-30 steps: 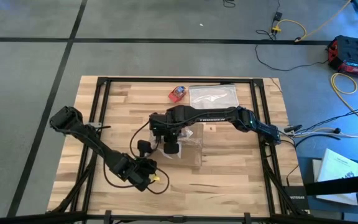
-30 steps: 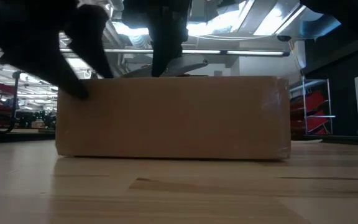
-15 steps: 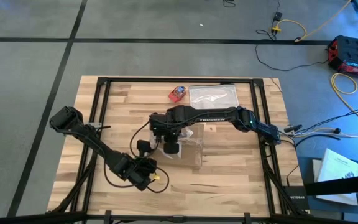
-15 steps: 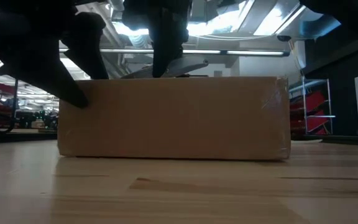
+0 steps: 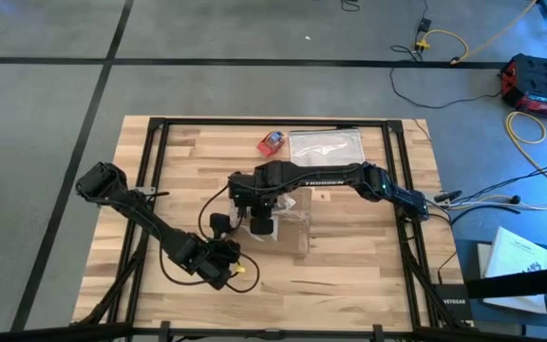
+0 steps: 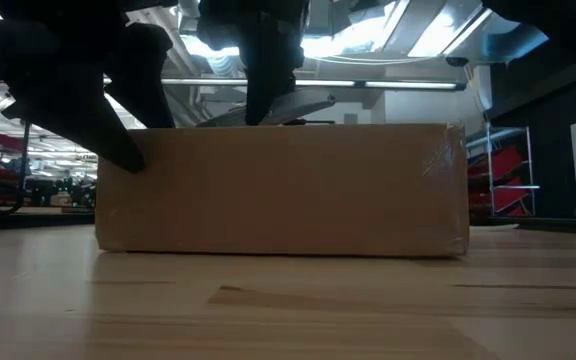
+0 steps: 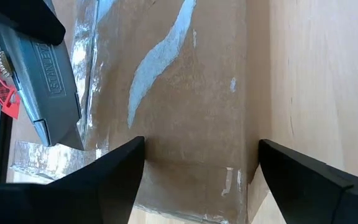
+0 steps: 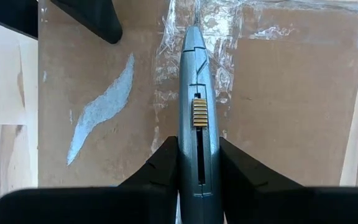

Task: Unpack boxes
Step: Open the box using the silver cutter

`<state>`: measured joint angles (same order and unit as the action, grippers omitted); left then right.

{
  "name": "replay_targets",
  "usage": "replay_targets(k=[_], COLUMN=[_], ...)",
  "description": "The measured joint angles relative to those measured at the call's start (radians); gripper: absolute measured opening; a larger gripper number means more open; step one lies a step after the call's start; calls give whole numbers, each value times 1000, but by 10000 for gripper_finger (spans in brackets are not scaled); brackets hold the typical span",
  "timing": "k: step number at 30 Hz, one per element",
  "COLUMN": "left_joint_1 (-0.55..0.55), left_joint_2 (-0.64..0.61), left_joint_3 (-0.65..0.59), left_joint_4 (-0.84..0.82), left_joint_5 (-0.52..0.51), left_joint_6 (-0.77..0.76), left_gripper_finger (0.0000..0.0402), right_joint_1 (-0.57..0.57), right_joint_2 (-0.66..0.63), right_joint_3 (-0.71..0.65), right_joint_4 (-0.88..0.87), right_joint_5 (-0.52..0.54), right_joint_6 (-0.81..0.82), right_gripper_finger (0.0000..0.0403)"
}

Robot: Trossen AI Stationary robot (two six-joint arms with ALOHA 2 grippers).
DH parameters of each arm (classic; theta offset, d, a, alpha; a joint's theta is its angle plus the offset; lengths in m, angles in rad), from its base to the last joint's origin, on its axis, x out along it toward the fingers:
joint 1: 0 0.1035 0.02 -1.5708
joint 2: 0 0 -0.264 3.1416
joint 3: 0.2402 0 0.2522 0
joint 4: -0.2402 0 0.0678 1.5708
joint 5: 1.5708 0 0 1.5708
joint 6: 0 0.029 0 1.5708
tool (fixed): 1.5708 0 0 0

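Holding a grey utility knife (image 8: pixel 197 118), the right gripper (image 8: pixel 197 158) is pinching its handle between pressed-in fingers, blade end resting on the clear tape strip (image 8: pixel 188 59) along the top seam of the cardboard box (image 5: pixel 291 220). The box is sitting mid-table, just below the clear plastic bag (image 5: pixel 326 145) and the small red-and-blue object (image 5: pixel 272 142).

Changing over the last second: the box's left edge in the low view is sliding slightly right, and the left gripper (image 7: pixel 194 165) is narrowing its jaws — they are spread around the box's near corner, looking like bracing it for the cut. No flap lifted yet, so unpacking is barely underway.

Readable text — "STANLEY" stamped on the knife body (image 7: pixel 39 68); "TROSSEN" on the right arm (image 5: pixel 326 178).
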<state>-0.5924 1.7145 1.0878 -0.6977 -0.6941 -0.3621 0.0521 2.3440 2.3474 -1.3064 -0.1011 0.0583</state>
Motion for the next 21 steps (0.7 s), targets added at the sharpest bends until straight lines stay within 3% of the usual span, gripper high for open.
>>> replay_targets(k=[14, 21], left_joint_1=[1, 1], left_joint_2=[1, 2], left_joint_3=[0, 0], left_joint_4=[2, 2], left_joint_5=[3, 6], left_joint_6=[-24, -29], left_gripper_finger=[280, 280], right_joint_1=[2, 8], right_joint_2=[-31, -47], right_joint_3=[9, 9], right_joint_4=[-16, -116], right_joint_5=[59, 106], right_joint_6=[29, 136], right_gripper_finger=[63, 63])
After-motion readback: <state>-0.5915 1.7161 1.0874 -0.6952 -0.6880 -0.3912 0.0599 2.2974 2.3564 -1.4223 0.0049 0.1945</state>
